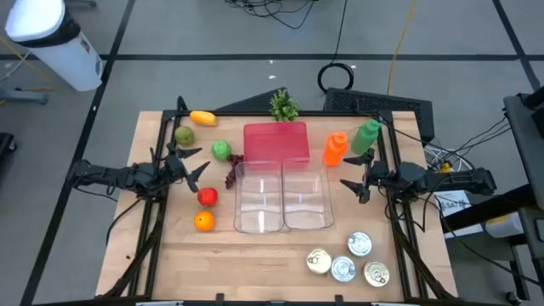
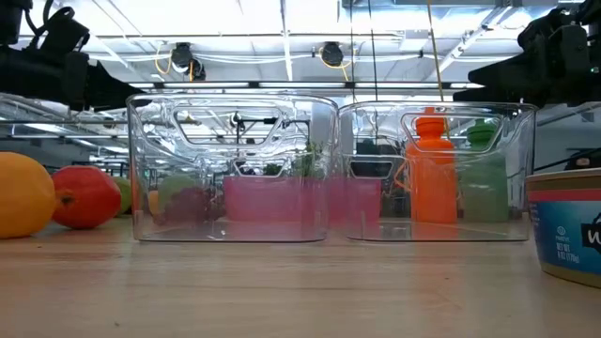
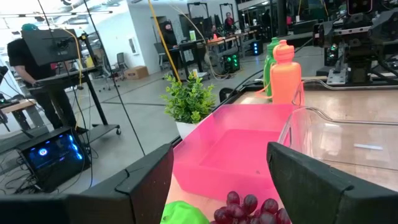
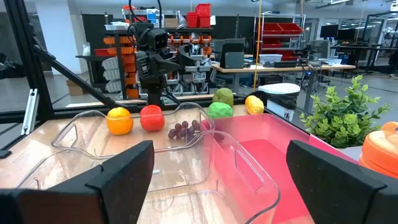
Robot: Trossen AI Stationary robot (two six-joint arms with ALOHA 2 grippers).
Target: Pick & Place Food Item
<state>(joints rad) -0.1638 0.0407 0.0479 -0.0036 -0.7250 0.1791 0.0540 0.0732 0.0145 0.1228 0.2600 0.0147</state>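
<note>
Fruit lies on the left of the wooden table: a yellow piece point(image 1: 202, 118), a green one point(image 1: 184, 135), a second green one point(image 1: 221, 150), dark grapes point(image 1: 232, 170), a red fruit point(image 1: 207, 197) and an orange point(image 1: 203, 222). Two clear bins point(image 1: 259, 197) point(image 1: 306, 197) stand side by side in the middle, a pink tray point(image 1: 275, 141) behind them. My left gripper point(image 1: 200, 163) hovers open at the left edge, level, next to the fruit. My right gripper point(image 1: 353, 170) hovers open at the right edge, level, facing the bins. Neither has anything between its fingers.
An orange bottle point(image 1: 335, 149) and a green bottle point(image 1: 366, 136) stand at the back right, a small potted plant point(image 1: 284, 105) at the far edge. Several tins point(image 1: 343, 270) sit at the near right. Bare wood lies along the near left.
</note>
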